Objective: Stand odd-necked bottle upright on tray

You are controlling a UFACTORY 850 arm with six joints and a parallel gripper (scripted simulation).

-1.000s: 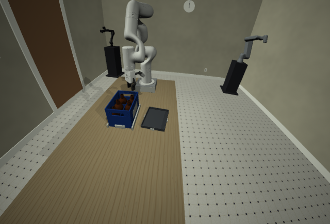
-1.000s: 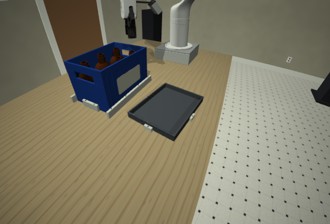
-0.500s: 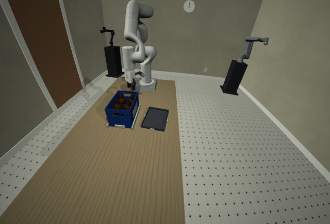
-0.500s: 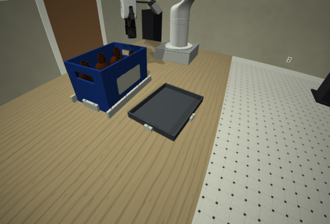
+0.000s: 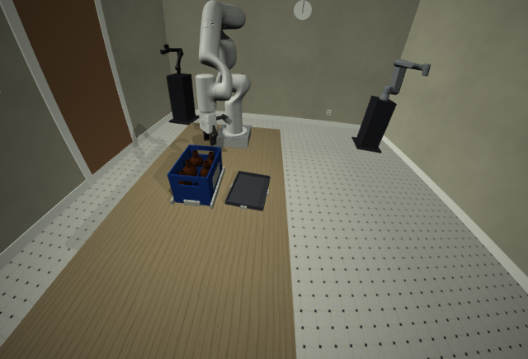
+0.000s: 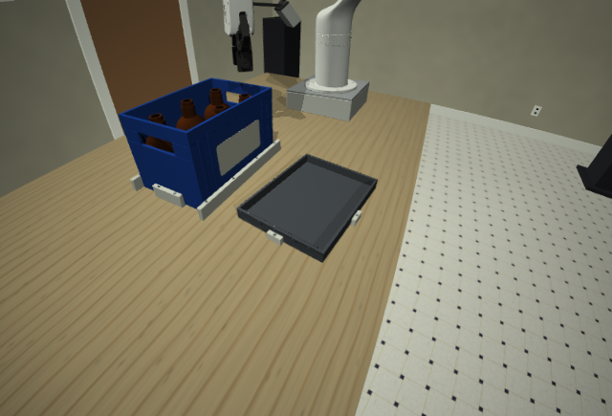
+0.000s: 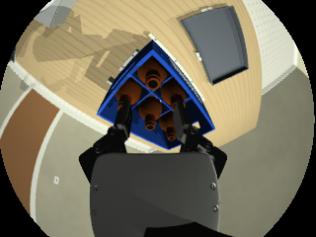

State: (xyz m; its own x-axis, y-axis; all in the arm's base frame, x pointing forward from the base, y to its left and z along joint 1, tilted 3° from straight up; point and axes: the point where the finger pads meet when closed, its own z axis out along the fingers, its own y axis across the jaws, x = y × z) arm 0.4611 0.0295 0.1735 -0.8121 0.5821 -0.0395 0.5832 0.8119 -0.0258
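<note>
Wrist view: jaws (image 5: 209, 136) (image 6: 242, 57) apart, nothing between, above far end of blue crate (image 5: 187, 193) (image 6: 170, 169) (image 7: 206, 117). Bottles (image 5: 190, 169) (image 6: 188, 119) (image 7: 150, 108), all five, stand inside crate, necks up, long axes vertical; nearest lie below and toward crate's middle. Probable move: down and in over one neck. Tray (image 5: 247, 190) (image 6: 306, 204) (image 7: 217, 46) beside crate, unloaded. Odd neck cannot be told; bottle bodies mostly hidden by crate walls, one partly behind finger.

Five bottles (image 5: 190, 169) (image 6: 187, 117) (image 7: 150, 110) stand in the crate (image 5: 192, 193) (image 6: 163, 164) (image 7: 170, 146) — the tray (image 5: 247, 190) (image 6: 305, 201) (image 7: 217, 44) lies beside it, both on the table (image 5: 183, 270) (image 6: 197, 302) (image 7: 173, 22).
</note>
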